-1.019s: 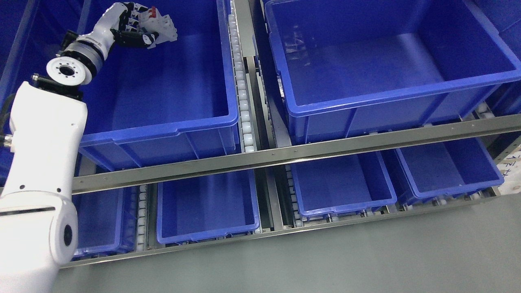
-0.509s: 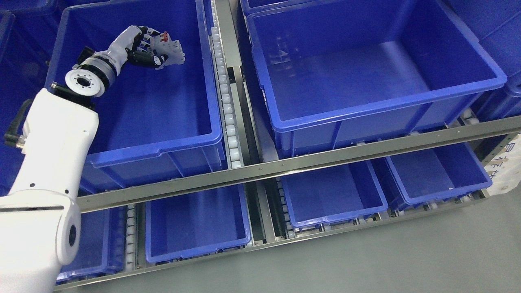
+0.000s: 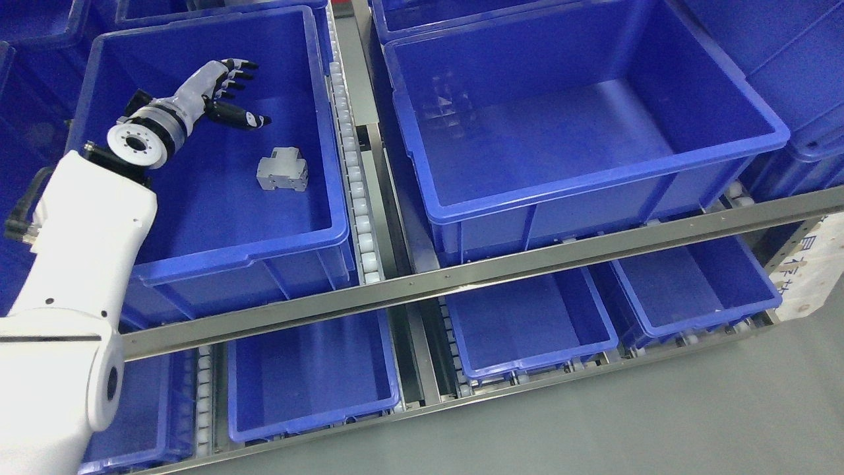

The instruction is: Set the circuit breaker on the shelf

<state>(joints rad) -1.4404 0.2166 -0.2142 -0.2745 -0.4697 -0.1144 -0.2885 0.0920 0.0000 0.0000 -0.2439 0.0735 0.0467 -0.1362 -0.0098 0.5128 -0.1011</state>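
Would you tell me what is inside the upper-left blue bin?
Only the circuit breaker lies on the bin's floor; the open left hand hovers above. Its near wall hides the nearest floor strip.

a metal shelf rack (image 3: 461,280) runs across the view on two levels, its steel rail slanting up toward 3 o'clock. large blue bins (image 3: 580,125) fill the upper level, smaller blue bins (image 3: 527,323) the lower. white roller tracks (image 3: 353,178) separate them. grey floor (image 3: 659,422) lies toward 5 o'clock.

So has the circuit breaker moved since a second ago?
Yes. The circuit breaker has left the left hand, whose fingers are now open, and dropped to the floor of the upper-left blue bin, nearer its front wall.
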